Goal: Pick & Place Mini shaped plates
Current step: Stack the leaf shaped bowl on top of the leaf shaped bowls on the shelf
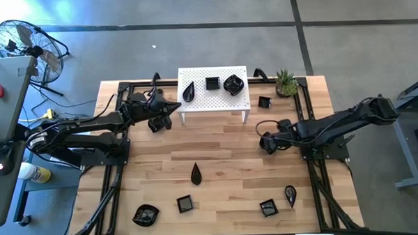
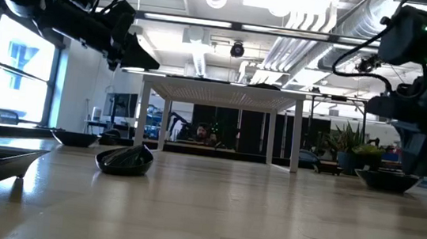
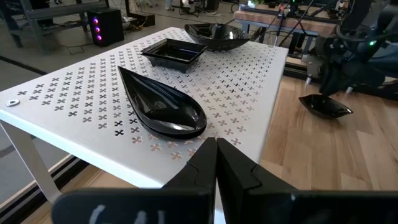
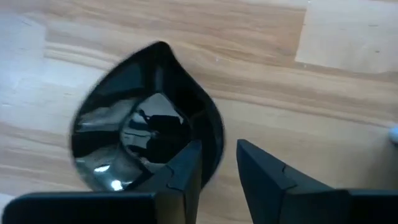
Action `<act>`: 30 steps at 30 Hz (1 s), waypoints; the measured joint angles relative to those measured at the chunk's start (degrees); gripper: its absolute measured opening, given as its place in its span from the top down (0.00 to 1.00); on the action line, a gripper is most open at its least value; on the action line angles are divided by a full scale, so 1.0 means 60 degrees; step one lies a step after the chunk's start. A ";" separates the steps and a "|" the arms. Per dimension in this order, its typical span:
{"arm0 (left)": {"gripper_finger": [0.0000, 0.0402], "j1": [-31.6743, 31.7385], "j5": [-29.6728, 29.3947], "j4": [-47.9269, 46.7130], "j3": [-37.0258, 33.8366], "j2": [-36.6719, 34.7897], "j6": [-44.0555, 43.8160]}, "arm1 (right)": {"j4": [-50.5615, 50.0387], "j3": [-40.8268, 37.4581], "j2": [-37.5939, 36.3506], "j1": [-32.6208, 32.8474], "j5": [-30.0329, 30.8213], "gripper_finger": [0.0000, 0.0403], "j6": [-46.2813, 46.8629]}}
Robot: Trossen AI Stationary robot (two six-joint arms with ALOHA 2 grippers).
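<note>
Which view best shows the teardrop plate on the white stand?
The left wrist view: the teardrop plate is near its middle, lying flat on the white stand. The high view shows it small; the low and right wrist views do not show it.

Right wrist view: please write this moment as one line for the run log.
right pincer: closing, one finger over rim of glossy black teardrop plate | plate: flat on wooden table | left pincer: shut, by white perforated stand

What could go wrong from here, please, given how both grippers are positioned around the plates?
1. The right gripper straddles only the rim of the teardrop plate on the table; such a shallow grip on a glossy edge might slip or tip the dish.
2. The left gripper, shut, sits beside the white stand, close to the edge where a leaf-shaped plate lies; a forward move could nudge that plate or the stand.
</note>
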 joint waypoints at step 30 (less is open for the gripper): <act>1.00 0.0000 -0.0004 -0.0106 0.0000 0.0000 0.0000 | 0.1687 0.0309 -0.0831 -0.0004 0.0307 0.99 -0.0853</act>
